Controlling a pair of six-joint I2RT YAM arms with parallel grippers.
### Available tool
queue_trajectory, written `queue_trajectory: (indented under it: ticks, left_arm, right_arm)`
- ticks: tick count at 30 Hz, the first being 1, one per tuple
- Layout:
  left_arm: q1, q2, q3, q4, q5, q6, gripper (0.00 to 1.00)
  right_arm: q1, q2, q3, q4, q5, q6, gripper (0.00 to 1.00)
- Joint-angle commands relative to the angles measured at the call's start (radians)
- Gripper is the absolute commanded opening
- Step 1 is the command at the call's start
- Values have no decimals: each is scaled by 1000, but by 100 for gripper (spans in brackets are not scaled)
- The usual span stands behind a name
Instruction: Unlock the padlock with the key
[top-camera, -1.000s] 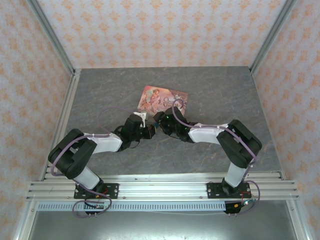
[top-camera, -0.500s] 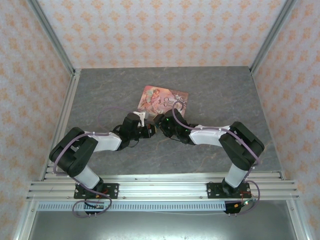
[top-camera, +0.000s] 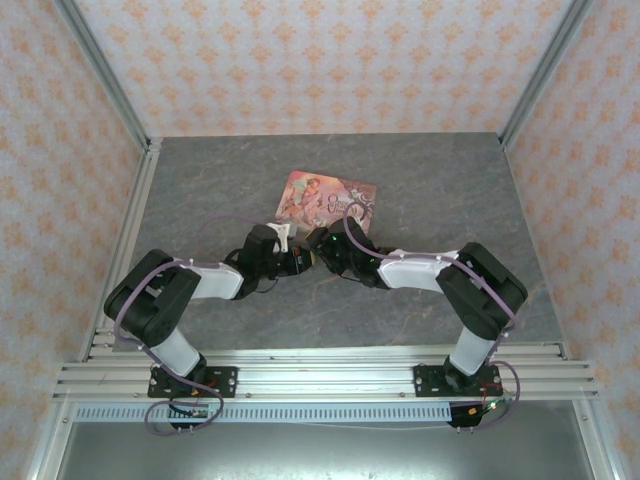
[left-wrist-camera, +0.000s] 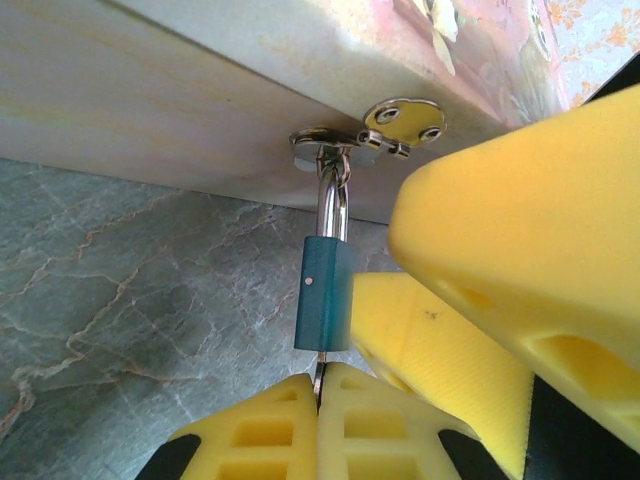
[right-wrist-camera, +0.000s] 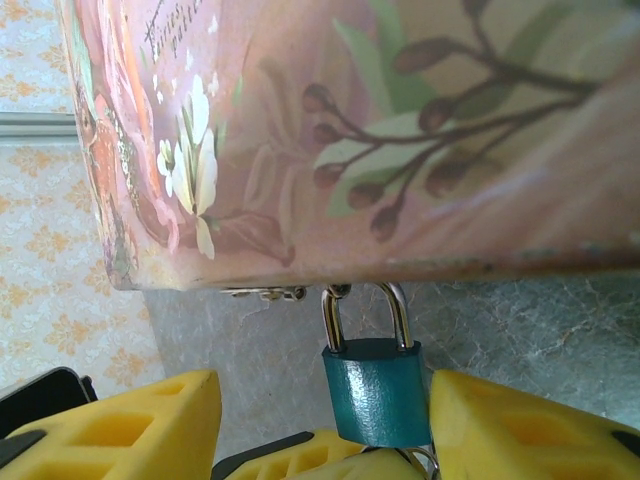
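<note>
- Grey marbled table (top-camera: 200, 190); teal padlock (right-wrist-camera: 375, 390) hanging from the hasp (left-wrist-camera: 400, 122) of the pink tin (top-camera: 325, 198).
- Left gripper (left-wrist-camera: 320, 400) pinched shut on the key (left-wrist-camera: 319, 368), blade meeting the lock's underside.
- Right gripper (right-wrist-camera: 320, 397) half open, straddling the lock body, apparently not clamping.
- Best to brace the body first, then twist squarely, without tugging the hasp.

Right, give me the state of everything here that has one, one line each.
padlock, shackle closed, hanging from the hasp
key, head pinched, pointing up into the padlock's base
pink tin, hasp fastened by the shackle
left gripper, shut on the key
right gripper, open, one finger on either side of the padlock
</note>
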Motion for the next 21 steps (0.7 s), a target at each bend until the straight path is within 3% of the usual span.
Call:
queue_trajectory:
  ticks: [1, 6, 16, 21]
  left_arm:
    - [0, 7, 17, 116, 68, -3, 0]
    - [6, 10, 17, 117, 82, -1, 0]
    - [7, 26, 32, 108, 111, 9, 0]
    - [7, 31, 34, 96, 114, 20, 0]
  right_arm:
    - [7, 58, -25, -122, -69, 50, 57]
    - [7, 60, -27, -122, -71, 46, 53]
    - [7, 84, -13, -137, -100, 24, 57]
    - [7, 94, 3, -162, -109, 8, 46]
